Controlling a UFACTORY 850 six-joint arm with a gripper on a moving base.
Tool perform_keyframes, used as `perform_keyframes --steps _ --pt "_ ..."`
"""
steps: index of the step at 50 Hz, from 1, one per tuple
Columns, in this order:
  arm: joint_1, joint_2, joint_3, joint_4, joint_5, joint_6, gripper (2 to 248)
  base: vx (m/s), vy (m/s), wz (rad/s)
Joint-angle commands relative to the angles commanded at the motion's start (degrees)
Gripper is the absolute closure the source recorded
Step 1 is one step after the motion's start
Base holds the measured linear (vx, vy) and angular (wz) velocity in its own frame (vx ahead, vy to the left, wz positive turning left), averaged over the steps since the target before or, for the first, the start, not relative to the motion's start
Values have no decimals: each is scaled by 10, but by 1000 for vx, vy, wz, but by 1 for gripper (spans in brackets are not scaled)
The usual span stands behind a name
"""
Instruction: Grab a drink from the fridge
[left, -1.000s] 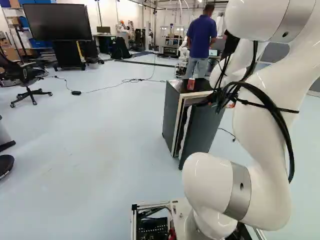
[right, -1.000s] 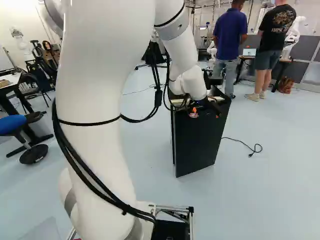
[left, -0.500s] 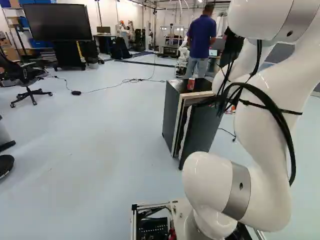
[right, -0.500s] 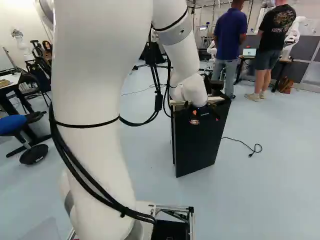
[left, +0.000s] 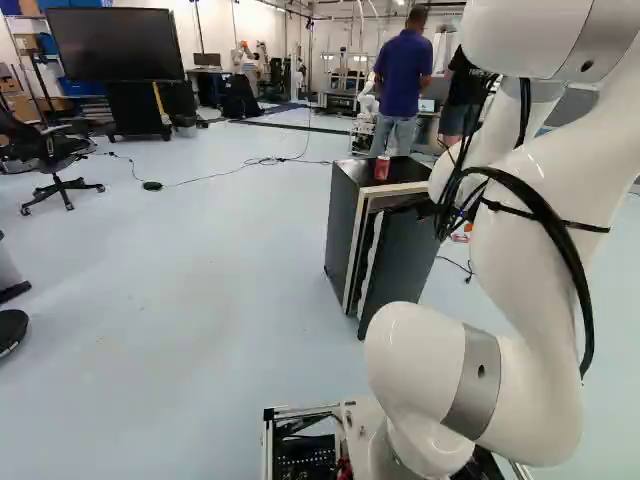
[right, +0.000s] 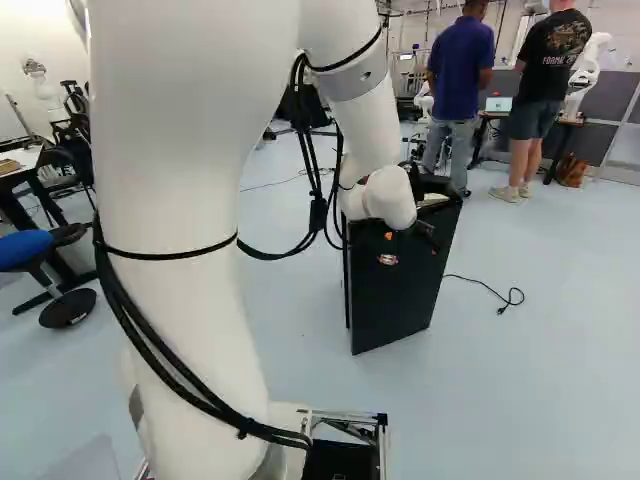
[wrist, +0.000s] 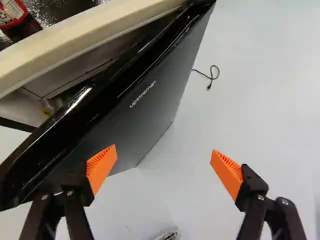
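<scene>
While the door (wrist: 160, 100) of the fridge (left: 342, 215) is set ajar, a gap is seen between it and the fridge's pale front frame (wrist: 75, 37), and a small yellow item (wrist: 47, 108) is glimpsed within. The red can (left: 382, 168), the drink that can be made out, is stood on top of the fridge, towards the front. The gripper (right: 411, 243) is held near the fridge, by the door's outer face. Its jaws are spread wide, with the orange pads (wrist: 101, 164) turned towards each other. Near the fridge, on the floor (wrist: 250, 100), a black cable (wrist: 201, 74) is laid, its end looped.
</scene>
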Motion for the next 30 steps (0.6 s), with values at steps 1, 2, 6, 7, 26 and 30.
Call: perform_keyframes --steps 1,2,6,7,26,30 --pt "0 1 3 -1 5 0 3 0 0 0" --pt "-1 2 5 -2 10 0 3 0 0 0" --pt "0 5 16 -5 31 0 3 0 0 0" --pt "0 6 19 -6 36 0 3 0 0 0" --pt "15 16 63 -19 120 0 3 0 0 0" --pt "20 17 71 -20 131 0 3 0 0 0"
